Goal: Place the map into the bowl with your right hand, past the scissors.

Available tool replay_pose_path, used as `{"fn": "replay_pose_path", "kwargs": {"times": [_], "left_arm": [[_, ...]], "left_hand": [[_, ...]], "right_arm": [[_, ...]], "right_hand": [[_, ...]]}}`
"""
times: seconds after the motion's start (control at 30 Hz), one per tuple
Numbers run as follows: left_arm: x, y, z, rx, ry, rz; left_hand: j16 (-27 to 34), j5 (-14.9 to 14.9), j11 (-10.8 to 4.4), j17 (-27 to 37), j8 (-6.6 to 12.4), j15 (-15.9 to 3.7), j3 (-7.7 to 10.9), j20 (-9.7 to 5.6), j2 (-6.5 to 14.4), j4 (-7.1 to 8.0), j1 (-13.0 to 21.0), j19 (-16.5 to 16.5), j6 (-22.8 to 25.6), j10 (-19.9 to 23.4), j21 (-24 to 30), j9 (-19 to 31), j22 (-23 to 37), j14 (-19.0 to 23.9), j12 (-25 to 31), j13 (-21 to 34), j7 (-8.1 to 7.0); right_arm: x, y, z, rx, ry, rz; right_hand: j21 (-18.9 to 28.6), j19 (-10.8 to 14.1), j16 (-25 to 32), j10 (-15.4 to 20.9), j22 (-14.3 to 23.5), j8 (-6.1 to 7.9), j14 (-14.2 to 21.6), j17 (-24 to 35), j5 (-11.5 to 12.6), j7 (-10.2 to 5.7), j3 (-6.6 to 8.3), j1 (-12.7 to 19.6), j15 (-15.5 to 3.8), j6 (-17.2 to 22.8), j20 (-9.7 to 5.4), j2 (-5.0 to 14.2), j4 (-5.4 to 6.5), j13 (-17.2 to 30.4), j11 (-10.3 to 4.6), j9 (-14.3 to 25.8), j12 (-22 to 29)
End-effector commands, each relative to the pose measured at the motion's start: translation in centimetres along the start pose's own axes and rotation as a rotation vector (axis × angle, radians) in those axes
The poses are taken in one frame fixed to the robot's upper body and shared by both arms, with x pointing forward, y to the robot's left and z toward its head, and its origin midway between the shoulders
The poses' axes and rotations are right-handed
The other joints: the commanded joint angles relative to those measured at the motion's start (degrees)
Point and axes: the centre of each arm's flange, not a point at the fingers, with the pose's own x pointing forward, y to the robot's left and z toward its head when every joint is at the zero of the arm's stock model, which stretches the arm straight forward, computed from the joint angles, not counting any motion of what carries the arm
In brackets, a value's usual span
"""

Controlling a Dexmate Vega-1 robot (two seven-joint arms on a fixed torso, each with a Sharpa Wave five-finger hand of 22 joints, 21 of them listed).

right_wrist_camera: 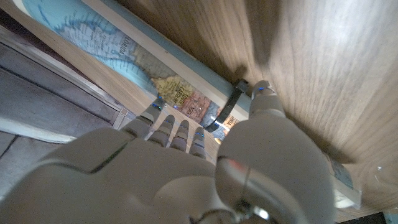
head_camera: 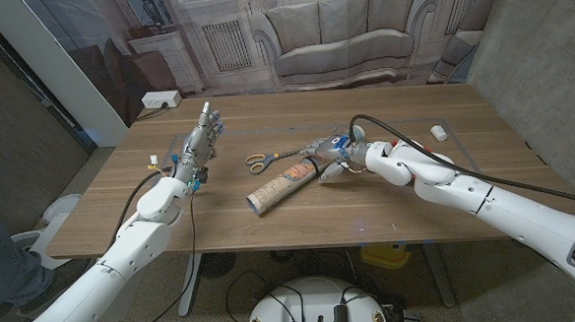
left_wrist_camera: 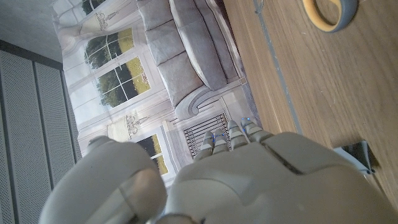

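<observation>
1. Right hand [head_camera: 338, 154] is at the far end of the map [head_camera: 281, 184], fingers over and around the roll. In the right wrist view the fingers [right_wrist_camera: 166, 132] lie against the map [right_wrist_camera: 134, 59] beside its black band [right_wrist_camera: 229, 107]. The grip is not closed; the roll lies on the desk [head_camera: 389, 215], not lifted.
2. Step in hand, by my judgement: the grasp stage. No transport begun.
3. Map position: rolled tube, lying diagonally at mid-desk, its near end pointing left and back toward the robot, its other end under the right hand.
4. Next move calls for a firm closure around the roll, a lift clear of the desk, then a carry leftward. A long tube held at one end may sag or swing, so a hold nearer the middle would be safer.
5. Bowl: I cannot place it in the head view. A blue-and-tan rim [left_wrist_camera: 329, 14] shows in the left wrist view on the desk; it is a handle of the scissors.
6. Left hand [head_camera: 201, 143] stands near the desk's left side, fingers straight and apart, holding nothing.
7. Scissors [head_camera: 268, 159], orange handles, lie just beyond the map's middle, between the two hands. These sit on the likely carry path; the roll must pass over or beyond without sweeping them.
8. Small white object [head_camera: 440, 130] lies at far right, well apart.
</observation>
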Motion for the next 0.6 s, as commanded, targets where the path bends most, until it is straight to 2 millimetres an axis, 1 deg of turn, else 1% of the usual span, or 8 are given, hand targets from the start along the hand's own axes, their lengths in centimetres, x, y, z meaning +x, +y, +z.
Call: {"fn": "replay_pose_path", "kwargs": {"times": [0.03,0.43,0.6], "left_arm": [[-0.2,0.2,-0.7,-0.011,0.011,0.010],[0.3,-0.1,-0.8,-0.014,0.014,0.008],[0.4,-0.1,-0.9,-0.015,0.016,0.007]], "left_hand": [[-0.1,0.1,-0.01,0.3,-0.09,-0.06,-0.53,-1.25,0.4,0.02,0.0,-0.3,-0.1,-0.2,-0.1,0.1,0.2,-0.5,-0.3,0.3,-0.06],[-0.1,0.1,-0.08,0.3,-0.12,-0.02,-0.66,-1.14,0.5,0.02,0.1,-0.3,-0.3,-0.2,-0.1,0.1,0.2,-0.5,-0.3,0.3,-0.11],[-0.1,0.1,-0.01,0.3,-0.12,-0.01,-0.70,-1.15,0.5,0.02,0.1,-0.3,-0.3,-0.3,-0.1,0.1,0.2,-0.5,-0.3,0.3,-0.04]], "right_arm": [[0.5,0.5,0.0,-0.003,0.006,0.010],[1.2,1.3,-0.3,0.007,0.005,0.020],[1.5,1.4,-0.3,0.006,0.003,0.014]], "right_hand": [[-0.2,0.1,0.3,0.2,0.3,0.29,0.1,0.1,-0.1,0.14,-0.05,0.2,-2.31,-0.3,-4.84,0.34,0.31,0.2,0.23,0.2,0.3],[-0.3,0.3,0.4,0.4,0.3,0.45,0.3,0.0,-0.1,0.17,0.10,0.5,-2.39,-0.1,-4.87,0.56,0.32,0.2,0.42,0.2,0.4],[-0.4,0.5,0.6,1.0,0.3,0.91,0.7,0.0,-0.1,0.00,0.23,0.7,-2.56,1.1,-4.83,0.79,0.34,0.2,0.60,0.2,0.7]]}}
